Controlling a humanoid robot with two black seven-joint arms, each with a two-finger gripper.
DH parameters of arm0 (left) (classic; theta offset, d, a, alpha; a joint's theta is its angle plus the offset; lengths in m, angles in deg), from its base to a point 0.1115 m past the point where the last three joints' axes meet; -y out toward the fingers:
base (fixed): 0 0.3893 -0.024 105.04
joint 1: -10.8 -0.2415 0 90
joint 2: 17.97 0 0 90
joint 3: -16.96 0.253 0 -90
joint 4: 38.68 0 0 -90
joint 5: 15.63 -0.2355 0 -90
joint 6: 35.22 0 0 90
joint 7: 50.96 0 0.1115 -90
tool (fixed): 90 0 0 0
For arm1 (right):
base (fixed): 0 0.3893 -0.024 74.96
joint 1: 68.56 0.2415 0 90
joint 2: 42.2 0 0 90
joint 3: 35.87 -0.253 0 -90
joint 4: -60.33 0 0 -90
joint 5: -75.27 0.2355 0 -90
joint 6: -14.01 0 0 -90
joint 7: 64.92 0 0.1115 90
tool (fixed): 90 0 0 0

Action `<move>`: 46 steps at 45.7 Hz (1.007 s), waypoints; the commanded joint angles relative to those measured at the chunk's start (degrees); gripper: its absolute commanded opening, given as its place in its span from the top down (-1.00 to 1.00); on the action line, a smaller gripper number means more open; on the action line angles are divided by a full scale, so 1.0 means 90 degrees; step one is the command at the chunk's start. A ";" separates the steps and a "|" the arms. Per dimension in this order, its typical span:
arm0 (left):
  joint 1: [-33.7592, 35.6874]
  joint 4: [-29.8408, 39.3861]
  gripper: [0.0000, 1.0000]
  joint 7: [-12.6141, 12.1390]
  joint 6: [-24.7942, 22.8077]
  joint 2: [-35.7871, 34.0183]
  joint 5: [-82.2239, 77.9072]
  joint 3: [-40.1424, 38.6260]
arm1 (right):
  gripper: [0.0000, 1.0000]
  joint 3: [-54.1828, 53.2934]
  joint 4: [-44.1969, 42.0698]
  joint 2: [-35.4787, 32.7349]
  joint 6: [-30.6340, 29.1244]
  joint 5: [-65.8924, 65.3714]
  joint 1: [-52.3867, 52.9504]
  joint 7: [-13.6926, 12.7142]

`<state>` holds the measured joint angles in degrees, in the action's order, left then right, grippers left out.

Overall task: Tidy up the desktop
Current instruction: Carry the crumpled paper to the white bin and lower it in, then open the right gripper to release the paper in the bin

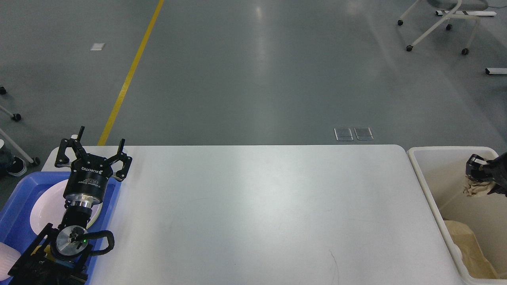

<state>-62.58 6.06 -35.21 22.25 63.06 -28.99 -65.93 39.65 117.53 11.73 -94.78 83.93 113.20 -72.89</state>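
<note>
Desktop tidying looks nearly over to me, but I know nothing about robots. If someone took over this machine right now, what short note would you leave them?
Right tool: shut on a crumpled paper wad, held over the inside of the cream bin at the table's right end.
Left tool: open, holding nothing, above the far edge of the blue tray, which holds a white plate.
Desktop: no loose items show on it.
Done: another piece of crumpled paper already lies in the bin.
Left: release the wad into the bin, then probably pull the right arm back.
</note>
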 commanded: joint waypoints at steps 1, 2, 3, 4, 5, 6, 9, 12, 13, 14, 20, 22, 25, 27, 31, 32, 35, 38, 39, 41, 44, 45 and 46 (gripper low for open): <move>0.0000 0.0000 -0.93 0.0008 0.0001 0.0000 0.0000 0.0000 | 1.00 -0.1064 -0.1789 -0.0104 -0.0002 -0.0006 -0.1956 0.0027; 0.0000 0.0000 -0.93 -0.0002 0.0001 0.0000 0.0000 0.0000 | 1.00 -0.1213 -0.2017 -0.0085 0.0008 -0.0006 -0.2243 0.0027; 0.0000 0.0000 -0.93 0.0008 0.0001 0.0000 0.0000 0.0000 | 1.00 -0.1359 -0.2232 -0.0065 0.0027 -0.0006 -0.2488 0.0027; 0.0000 0.0000 -0.93 0.0008 0.0001 0.0000 0.0000 0.0000 | 1.00 -0.1486 -0.2437 -0.0036 0.0037 -0.0006 -0.2732 0.0027; 0.0000 0.0000 -0.93 0.0008 0.0001 0.0000 0.0000 0.0000 | 1.00 -0.1633 -0.2632 -0.0006 0.0066 -0.0006 -0.2966 0.0027; 0.0000 0.0000 -0.93 -0.0002 0.0001 0.0000 -0.0010 0.0000 | 1.00 -0.1750 -0.2818 0.0042 0.0115 -0.0006 -0.3201 0.0027; 0.0000 0.0000 -0.93 -0.0002 0.0001 0.0000 0.0000 0.0000 | 1.00 -0.2034 -0.3384 0.0325 0.0378 -0.0006 -0.3884 0.0027; 0.0000 0.0000 -0.93 0.0008 0.0001 0.0000 0.0000 0.0010 | 1.00 -0.2171 -0.3931 0.0666 0.0749 -0.0006 -0.4519 0.0027; 0.0000 0.0000 -0.93 -0.0002 0.0001 0.0000 0.0000 0.0000 | 1.00 -0.2191 -0.4107 0.0764 0.0885 0.0004 -0.4734 0.0027; 0.0000 0.0000 -0.93 -0.0002 0.0001 0.0000 0.0000 0.0000 | 1.00 -0.2191 -0.4283 0.0872 0.1012 0.0004 -0.4929 0.0036; 0.0000 0.0000 -0.93 -0.0002 0.0001 0.0000 0.0000 0.0000 | 1.00 -0.2279 -0.5085 0.1399 0.1804 0.0072 -0.5838 0.0027; 0.0000 0.0000 -0.93 0.0008 0.0001 0.0000 0.0000 0.0000 | 1.00 -0.2279 -0.5212 0.1556 0.2038 0.0072 -0.6063 0.0027; 0.0000 0.0000 -0.93 -0.0002 0.0001 0.0000 0.0000 0.0000 | 1.00 -0.2279 -0.5329 0.1732 0.2360 0.0062 -0.6317 0.0007; 0.0000 0.0000 -0.93 -0.0002 0.0001 0.0000 0.0000 0.0000 | 1.00 -0.2279 -0.5378 0.1820 0.2527 0.0062 -0.6444 -0.0002; 0.0000 0.0000 -0.93 -0.0002 0.0001 0.0000 0.0000 0.0000 | 1.00 -0.2298 -0.5388 0.1859 0.2654 0.0062 -0.6543 -0.0003; 0.0000 0.0000 -0.93 -0.0002 0.0001 0.0000 0.0000 0.0000 | 1.00 -0.2298 -0.5388 0.1869 0.2654 0.0062 -0.6543 -0.0003; 0.0000 0.0000 -0.93 -0.0002 0.0001 0.0000 0.0000 0.0000 | 1.00 -0.2308 -0.5388 0.1869 0.2664 0.0072 -0.6543 -0.0003; 0.0000 0.0000 -0.93 0.0008 0.0001 0.0000 0.0000 0.0000 | 1.00 -0.2308 -0.5388 0.1869 0.2664 0.0072 -0.6543 -0.0003; 0.0000 0.0000 -0.93 -0.0002 -0.0009 0.0000 0.0000 0.0000 | 1.00 -0.2308 -0.5388 0.1869 0.2664 0.0072 -0.6543 0.0007; 0.0000 0.0000 -0.93 0.0008 0.0001 0.0000 0.0000 0.0000 | 1.00 -0.2298 -0.5388 0.1869 0.2703 0.0072 -0.6543 0.0007; 0.0000 0.0000 -0.93 -0.0002 0.0001 0.0000 0.0000 0.0000 | 0.21 -0.2289 -0.5408 0.1869 0.2771 0.0082 -0.6533 0.0007; 0.0000 0.0000 -0.93 0.0008 0.0001 0.0000 0.0000 0.0000 | -0.17 -0.2289 -0.5408 0.1869 0.2839 0.0082 -0.6533 0.0007; 0.0000 0.0000 -0.93 0.0008 0.0001 0.0000 0.0000 0.0000 | -0.52 -0.2289 -0.5408 0.1869 0.2927 0.0082 -0.6533 0.0007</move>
<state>-62.58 6.06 -35.18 22.25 63.06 -28.99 -65.92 18.95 68.99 28.55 -70.39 84.59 54.32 -72.87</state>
